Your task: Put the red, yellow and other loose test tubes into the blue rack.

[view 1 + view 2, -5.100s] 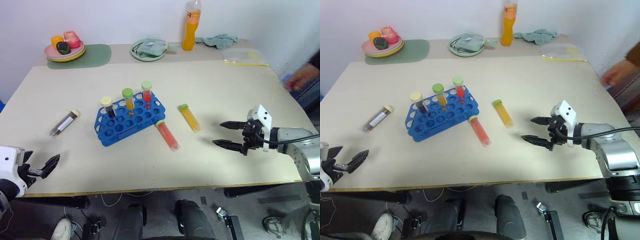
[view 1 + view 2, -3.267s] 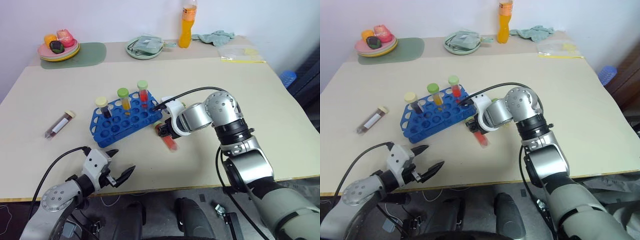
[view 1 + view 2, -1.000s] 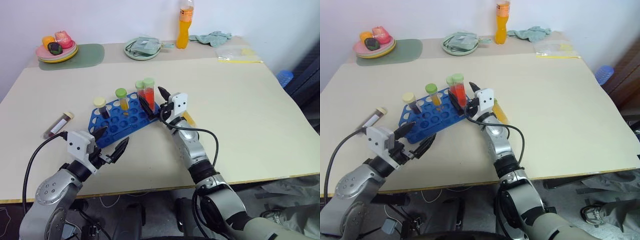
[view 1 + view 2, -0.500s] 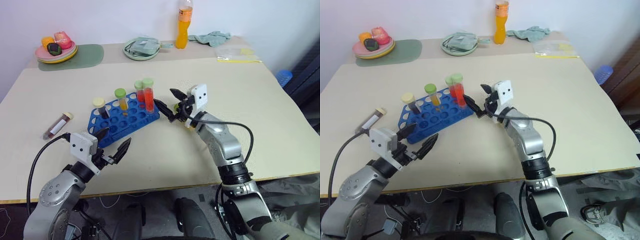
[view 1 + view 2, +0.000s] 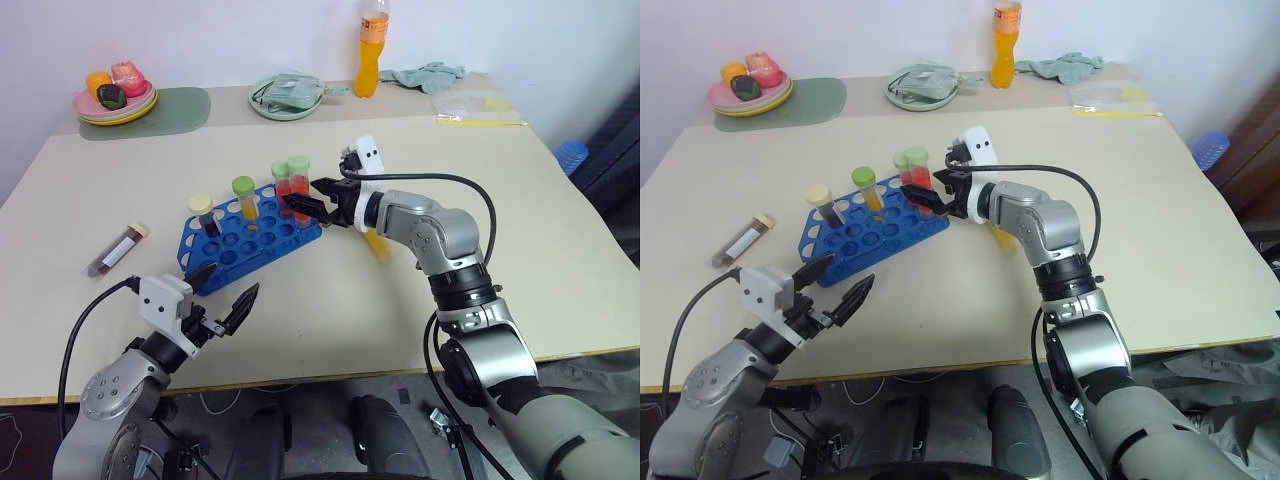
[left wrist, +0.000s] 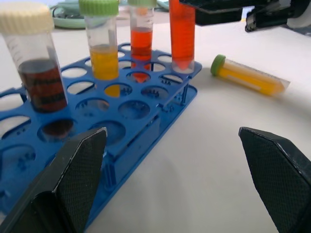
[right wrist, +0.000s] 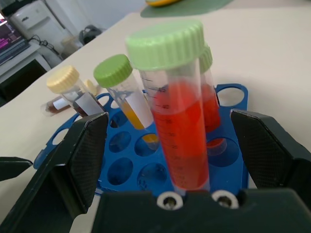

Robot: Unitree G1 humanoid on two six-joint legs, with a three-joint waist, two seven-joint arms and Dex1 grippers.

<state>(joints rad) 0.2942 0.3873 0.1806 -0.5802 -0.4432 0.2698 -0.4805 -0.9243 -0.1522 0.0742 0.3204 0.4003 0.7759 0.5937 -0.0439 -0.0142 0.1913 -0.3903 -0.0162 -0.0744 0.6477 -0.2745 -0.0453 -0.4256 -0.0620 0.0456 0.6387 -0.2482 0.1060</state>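
Red test tube [image 7: 177, 128] stands upright in the blue rack [image 5: 255, 235] near the table's [image 5: 520, 220] middle, between the released, spread jaws of the right gripper [image 5: 310, 200]. Yellow test tube [image 6: 249, 76] lies loose beside the rack; left gripper [image 5: 222, 296] hovers spread and empty near the front edge.

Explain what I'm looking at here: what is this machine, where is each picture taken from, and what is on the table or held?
This is a humanoid robot with two arms, each ending in a two-fingered pincer. Two pictures come from cameras on its head, looking down over the table; the other two come from cameras on its wrists, looking along the fingers. A blue rack holds four tubes upright: a dark one, a yellow one and two red ones. A loose yellow tube lies beside the rack, and a loose dark tube lies further off on its other side. The right pincer is open around a red tube in the rack. The left pincer is open and empty.
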